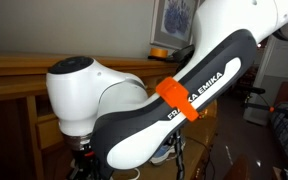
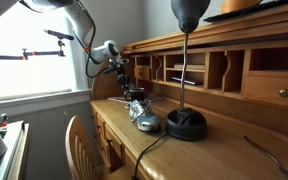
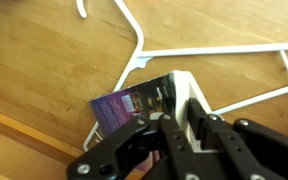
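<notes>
In the wrist view my gripper [image 3: 181, 108] comes in from the bottom, its black fingers shut on the white edge of a small box [image 3: 134, 105] with a dark purple printed face. The box is tilted just above the wooden desk top [image 3: 44, 70]. A white plastic hanger [image 3: 214, 52] lies flat on the desk right behind the box. In an exterior view the gripper [image 2: 132, 92] hangs low over the far end of the desk, close to the hutch. The box is too small to make out there.
A black lamp [image 2: 186, 120] stands mid-desk, with a shiny grey object [image 2: 144, 120] beside it. The hutch [image 2: 214, 70] with open compartments runs along the back. A wooden chair [image 2: 81, 140] sits in front. The white and black arm [image 1: 184, 90] fills an exterior view.
</notes>
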Robot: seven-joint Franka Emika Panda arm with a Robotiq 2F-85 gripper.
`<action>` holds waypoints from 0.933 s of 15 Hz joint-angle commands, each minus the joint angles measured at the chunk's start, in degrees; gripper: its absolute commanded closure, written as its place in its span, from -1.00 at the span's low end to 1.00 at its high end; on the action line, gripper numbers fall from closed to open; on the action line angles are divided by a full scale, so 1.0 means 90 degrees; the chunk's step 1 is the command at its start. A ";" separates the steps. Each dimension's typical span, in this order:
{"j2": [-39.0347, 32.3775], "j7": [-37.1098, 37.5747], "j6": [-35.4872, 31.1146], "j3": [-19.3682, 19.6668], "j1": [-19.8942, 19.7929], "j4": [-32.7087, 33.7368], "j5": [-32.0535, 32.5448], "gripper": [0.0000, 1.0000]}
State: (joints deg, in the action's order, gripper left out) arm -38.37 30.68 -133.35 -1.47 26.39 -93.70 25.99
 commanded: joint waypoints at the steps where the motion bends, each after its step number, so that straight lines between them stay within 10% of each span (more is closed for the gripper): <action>1: 0.0896 -0.0357 -0.0076 -0.0100 -0.0173 -0.1055 -0.0349 0.89; 14: 0.1948 -0.0179 -0.0033 -0.0071 -0.0576 -0.2172 -0.0286 0.89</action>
State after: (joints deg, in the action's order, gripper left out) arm -22.23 28.69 -133.33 -1.70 22.76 -110.62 24.49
